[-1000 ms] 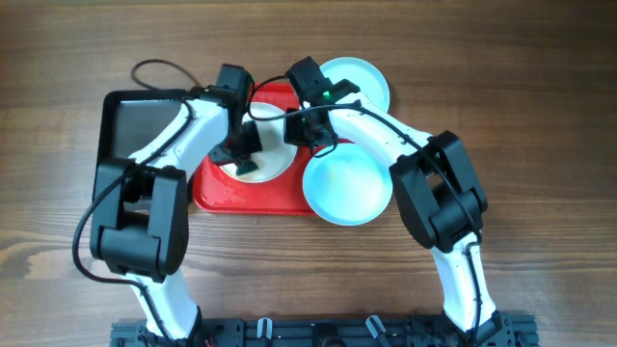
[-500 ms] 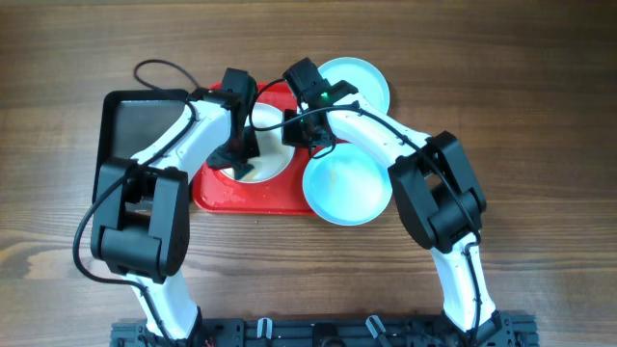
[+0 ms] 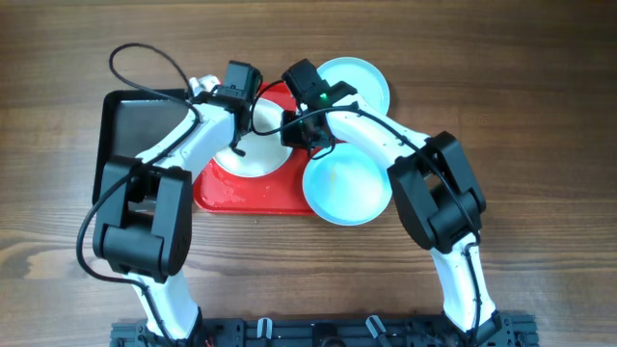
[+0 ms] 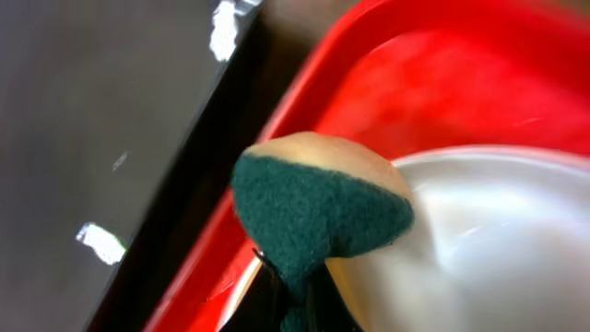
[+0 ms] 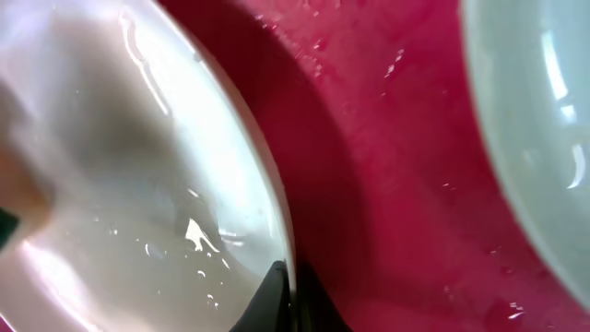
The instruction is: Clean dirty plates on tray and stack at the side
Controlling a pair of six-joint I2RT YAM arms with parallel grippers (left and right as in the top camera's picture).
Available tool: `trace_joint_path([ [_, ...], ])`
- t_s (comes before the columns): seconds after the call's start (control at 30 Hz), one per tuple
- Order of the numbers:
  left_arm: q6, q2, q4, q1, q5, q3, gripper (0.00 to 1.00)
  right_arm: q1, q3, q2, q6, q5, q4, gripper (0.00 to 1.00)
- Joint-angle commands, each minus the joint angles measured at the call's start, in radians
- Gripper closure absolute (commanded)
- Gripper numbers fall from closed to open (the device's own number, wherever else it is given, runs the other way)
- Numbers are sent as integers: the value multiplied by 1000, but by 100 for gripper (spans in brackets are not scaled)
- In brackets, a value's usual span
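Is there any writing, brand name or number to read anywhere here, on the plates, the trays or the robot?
No text can be read in any view.
Cream plate, near aqua plate, far aqua plate: plain.
Red tray, black tray: no label shows.
Sponge: unmarked.
Left arm, right arm: no legible marking, only a green light.

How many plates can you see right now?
3 plates: one on the tray, one at its far-right corner, one overlapping its near-right edge. The arms may hide others.
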Motion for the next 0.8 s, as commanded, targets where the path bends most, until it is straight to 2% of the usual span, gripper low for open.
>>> trace_joint_path([
  [0.0,101,16,106,-23,113,-5,96,-12,-37,34,-32,58,-13,96],
  [0.1,100,10,120,-10,168,29,96,-12,-37,34,-78,16,-1,96],
  [0.23,74,-50,-63,52,170,149,96,-12,-37,34,-107,-4,10,95],
  [0.37,75,-124,-255,141,222,237,96,-12,-37,34,-112,-16,14,77],
  [0.43,75,-161,-321,193,240,241,96,-11,-37,34,-121,-26,14,74],
  [0.47,75,-172,-356,222,241,241,96,-10,-37,34,-125,-26,14,76],
  [0.5,75,-175,-381,244,241,241,96,-8,-38,34,-127,-26,14,94],
  [0.67,76,-165,-478,340,241,235,96,-7,-37,23,-180,-24,16,96],
  [0.77,78,-163,-486,372,241,232,96,-7,-23,-30,-212,60,-21,96],
])
